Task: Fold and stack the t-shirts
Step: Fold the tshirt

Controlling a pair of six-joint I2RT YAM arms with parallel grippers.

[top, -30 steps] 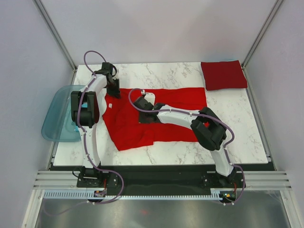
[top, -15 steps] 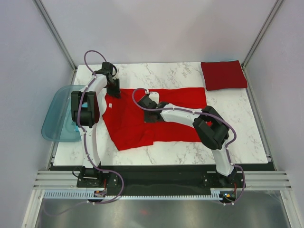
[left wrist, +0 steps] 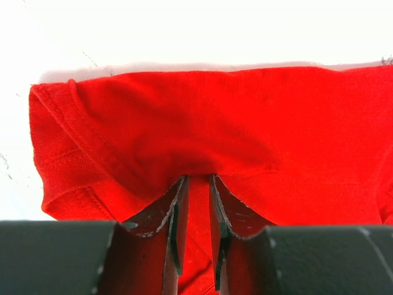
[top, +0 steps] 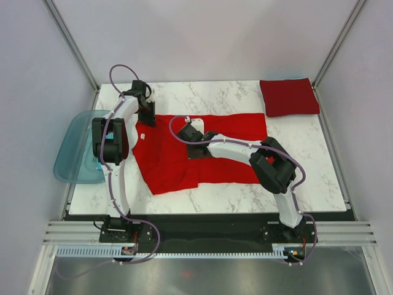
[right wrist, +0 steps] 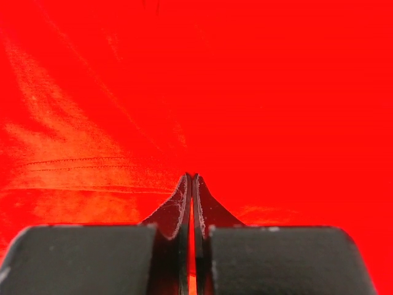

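Left tool (left wrist: 197,179): slightly open, holding nothing, tips on the bright red t-shirt (top: 172,166) at its far-left edge. Right tool (right wrist: 191,178): closed, tips resting on that shirt's middle. T-shirts, two: bright red lying spread; crimson t-shirt (top: 288,97) lying folded beyond its far-right corner. Tub (top: 73,153), one: sitting to its left.

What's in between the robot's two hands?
Only bright red t-shirt cloth, from the left hand to the right hand, seen in the top view.

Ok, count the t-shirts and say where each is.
2. The bright red t-shirt lies spread in the middle; the crimson t-shirt sits folded at the far right corner. Another may be hidden.
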